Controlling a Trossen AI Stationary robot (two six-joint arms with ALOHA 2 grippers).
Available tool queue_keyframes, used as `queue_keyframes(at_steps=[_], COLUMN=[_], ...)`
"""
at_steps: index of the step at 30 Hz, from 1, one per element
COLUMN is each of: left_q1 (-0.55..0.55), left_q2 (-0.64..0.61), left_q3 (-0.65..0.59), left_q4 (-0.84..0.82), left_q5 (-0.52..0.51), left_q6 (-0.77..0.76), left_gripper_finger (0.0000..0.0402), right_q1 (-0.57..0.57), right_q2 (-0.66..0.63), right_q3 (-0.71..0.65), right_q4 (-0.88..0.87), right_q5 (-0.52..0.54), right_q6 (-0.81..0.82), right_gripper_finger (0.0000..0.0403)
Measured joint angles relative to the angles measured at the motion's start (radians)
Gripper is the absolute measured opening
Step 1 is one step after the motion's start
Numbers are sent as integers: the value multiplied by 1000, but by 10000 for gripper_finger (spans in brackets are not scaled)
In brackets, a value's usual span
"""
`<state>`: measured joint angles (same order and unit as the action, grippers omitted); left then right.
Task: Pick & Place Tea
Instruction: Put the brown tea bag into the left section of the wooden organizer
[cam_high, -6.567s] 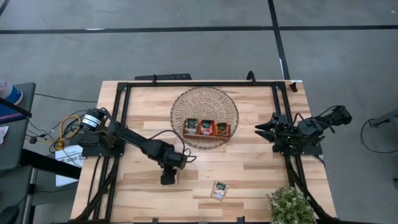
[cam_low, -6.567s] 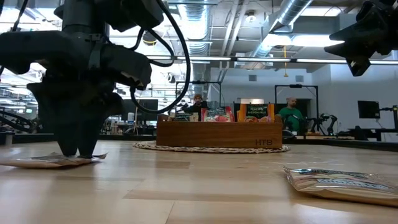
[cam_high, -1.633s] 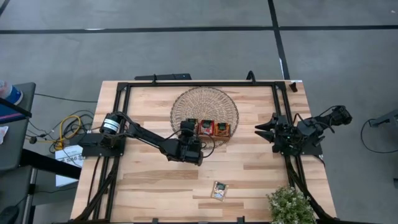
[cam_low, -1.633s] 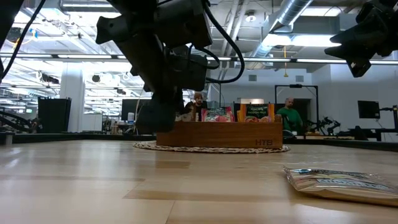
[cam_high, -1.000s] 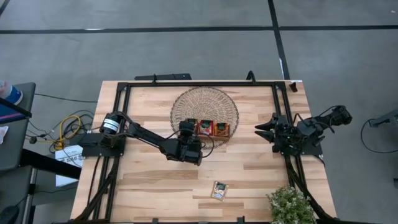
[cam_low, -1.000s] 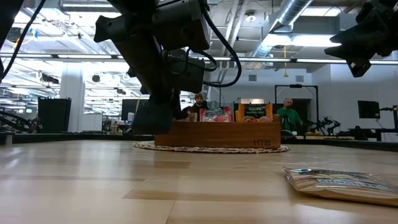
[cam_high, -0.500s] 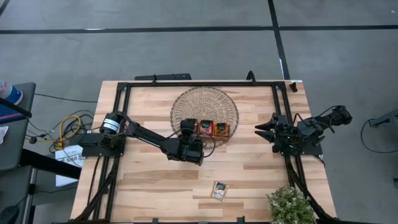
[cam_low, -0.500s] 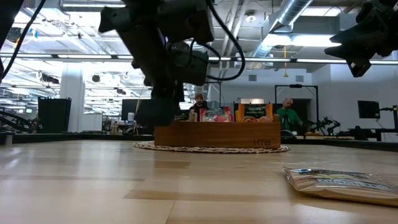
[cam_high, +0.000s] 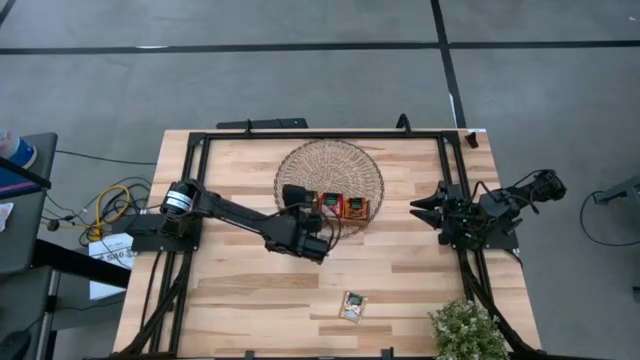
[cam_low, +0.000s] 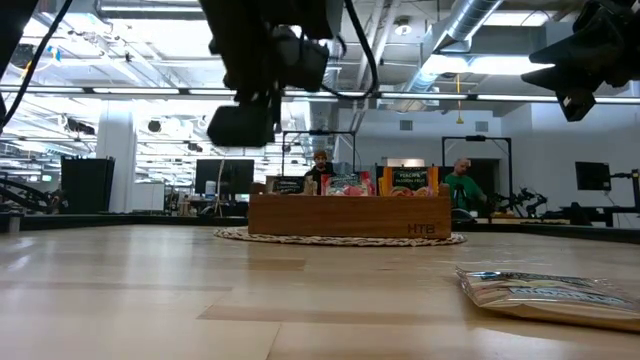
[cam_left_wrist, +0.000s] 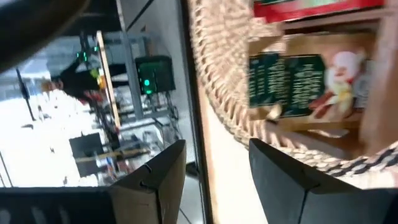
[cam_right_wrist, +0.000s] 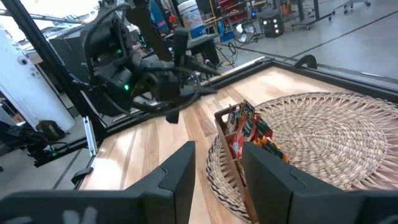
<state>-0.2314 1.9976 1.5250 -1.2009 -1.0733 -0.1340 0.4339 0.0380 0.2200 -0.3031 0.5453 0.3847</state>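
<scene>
Sachet just beyond open left pincer

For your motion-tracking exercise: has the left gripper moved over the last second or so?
Yes. In the low view the left gripper has lifted clear above the wooden tray, whose end it overlapped before; the tray stayed put.

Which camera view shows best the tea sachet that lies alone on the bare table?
The low view shows the lone tea sachet best: large, flat on the wood at the near right. The high view shows it small, near the table's front edge. Neither wrist view shows it.
</scene>
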Motion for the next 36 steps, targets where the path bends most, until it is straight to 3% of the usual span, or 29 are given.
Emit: queue_keyframes(at_steps=[6, 11, 17, 21, 24, 27, 36], left_q1=[12, 30, 44, 30, 7, -37, -174], left_q2=[0, -1, -1, -2, -3, -3, 87], left_q3=[130, 270, 476, 618, 676, 678, 671], left_q4=[-121, -125, -238, -272, -203, -68, 215], left_q5=[16, 138, 383, 682, 928, 1056, 1096], left_q6=[-121, -115, -155, -271, -373, -428, -308], left_gripper_finger=[169, 169, 169, 169, 169, 169, 167], right_q1=[0, 0, 0, 0, 0, 0, 0], right_q2=[0, 0, 0, 0, 0, 0, 0], right_q3=[0, 0, 0, 0, 0, 0, 0], right_q4=[-1, -1, -2, -2, -2, -2, 3], right_q5=[0, 0, -20, -24, -24, -25, -26], right_q6=[0, 0, 0, 0, 1, 7, 8], right_gripper_finger=[123, 123, 123, 123, 123, 123, 123])
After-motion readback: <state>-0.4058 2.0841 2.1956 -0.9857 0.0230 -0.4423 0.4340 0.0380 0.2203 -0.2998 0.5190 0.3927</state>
